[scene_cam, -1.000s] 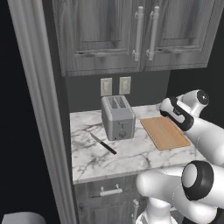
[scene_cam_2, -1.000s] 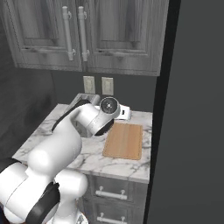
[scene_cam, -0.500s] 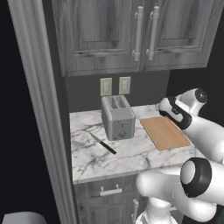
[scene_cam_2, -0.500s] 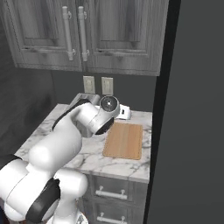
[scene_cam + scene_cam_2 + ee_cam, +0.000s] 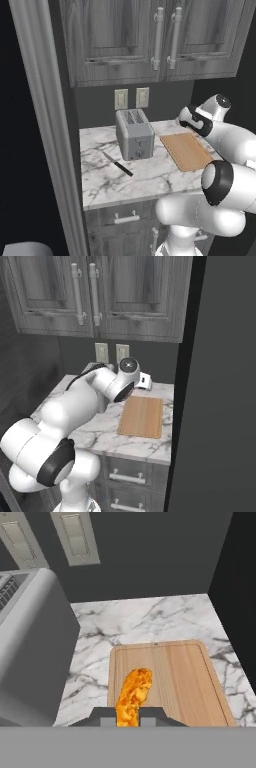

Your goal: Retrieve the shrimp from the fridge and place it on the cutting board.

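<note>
The shrimp (image 5: pixel 133 697), an orange curved morsel, sticks up between my fingertips in the hand view. My gripper (image 5: pixel 128 714) is shut on it. It hangs over the near left part of the cutting board (image 5: pixel 180 677), a light-brown wooden rectangle lying flat on the marble counter. The board (image 5: pixel 187 150) lies right of the toaster in the left base view, and my hand hovers over its far end. From the right base view the board (image 5: pixel 142 416) lies beside a plain dark wall, which rises at the right.
A silver toaster (image 5: pixel 134 134) stands on the counter left of the board, close to my hand (image 5: pixel 30 647). A black-handled knife (image 5: pixel 118 164) lies in front of it. Grey wall cabinets (image 5: pixel 160 40) hang overhead, and two wall outlets (image 5: pixel 131 98) sit behind.
</note>
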